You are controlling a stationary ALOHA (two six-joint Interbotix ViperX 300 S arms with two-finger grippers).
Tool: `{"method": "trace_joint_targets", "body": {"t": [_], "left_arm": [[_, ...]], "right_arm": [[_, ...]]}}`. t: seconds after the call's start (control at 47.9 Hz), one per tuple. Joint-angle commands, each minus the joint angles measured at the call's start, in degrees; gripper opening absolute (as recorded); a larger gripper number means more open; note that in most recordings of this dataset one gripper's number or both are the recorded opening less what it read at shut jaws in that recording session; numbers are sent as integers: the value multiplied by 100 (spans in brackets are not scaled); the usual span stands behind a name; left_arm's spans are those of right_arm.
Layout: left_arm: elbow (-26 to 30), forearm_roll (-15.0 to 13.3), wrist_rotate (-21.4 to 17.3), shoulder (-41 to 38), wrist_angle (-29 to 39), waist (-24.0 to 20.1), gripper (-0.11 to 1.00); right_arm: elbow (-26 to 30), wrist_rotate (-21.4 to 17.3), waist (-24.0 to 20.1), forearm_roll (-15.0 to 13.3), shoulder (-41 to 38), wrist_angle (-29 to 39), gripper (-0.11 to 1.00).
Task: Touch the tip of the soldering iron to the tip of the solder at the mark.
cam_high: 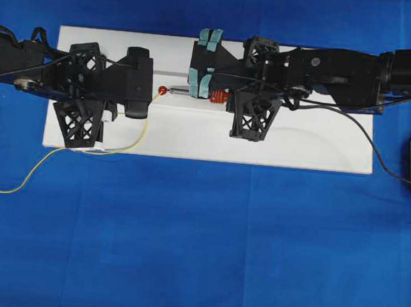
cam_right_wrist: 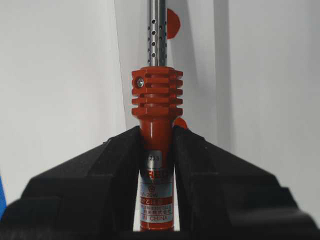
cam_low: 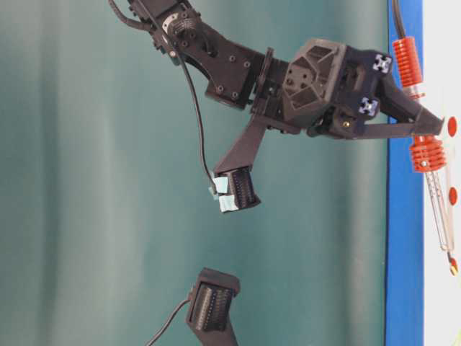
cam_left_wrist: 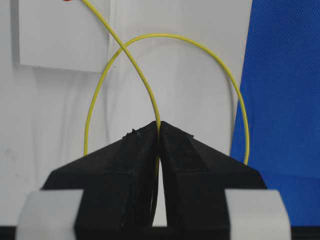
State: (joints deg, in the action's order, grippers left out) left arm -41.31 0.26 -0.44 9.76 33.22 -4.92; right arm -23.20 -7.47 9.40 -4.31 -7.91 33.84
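Note:
Above the white board [cam_high: 193, 135], the soldering iron [cam_high: 219, 98] is held level, its thin shaft pointing left to the red mark [cam_high: 163, 90]. My right gripper [cam_right_wrist: 156, 131] is shut on its orange-red handle [cam_right_wrist: 156, 150] just behind the ribbed collar; the tip runs out of the top of that view. The yellow solder [cam_left_wrist: 137, 70] is pinched in my shut left gripper [cam_left_wrist: 159, 124], and its free end reaches up to the mark. In the overhead view the two tips sit right at the mark. Whether they touch I cannot tell.
The solder [cam_high: 18, 181] loops off the board's left front edge onto the blue cloth [cam_high: 198, 252]. The iron's black cord [cam_high: 376, 153] trails right off the board. More red dots [cam_low: 452, 194] lie on the board along the iron's shaft [cam_low: 439, 209].

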Motion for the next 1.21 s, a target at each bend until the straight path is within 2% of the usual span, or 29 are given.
{"method": "trace_joint_targets", "body": {"t": [0.0,0.459,0.835,1.189], "left_arm": [[132,0,-9,35,-9,9,1],[158,0,-9,35,-9,9,1],[387,-9,0,-97,378,9,1],[439,0,-9,-114,422,9,1]], "right_arm": [[141,-9,9,-18,88,9,6],[141,-9,9,-18,88,9,6],[149,-9,18,-18,79,9,6],[141,9,18,-18,79,9,6]]}}
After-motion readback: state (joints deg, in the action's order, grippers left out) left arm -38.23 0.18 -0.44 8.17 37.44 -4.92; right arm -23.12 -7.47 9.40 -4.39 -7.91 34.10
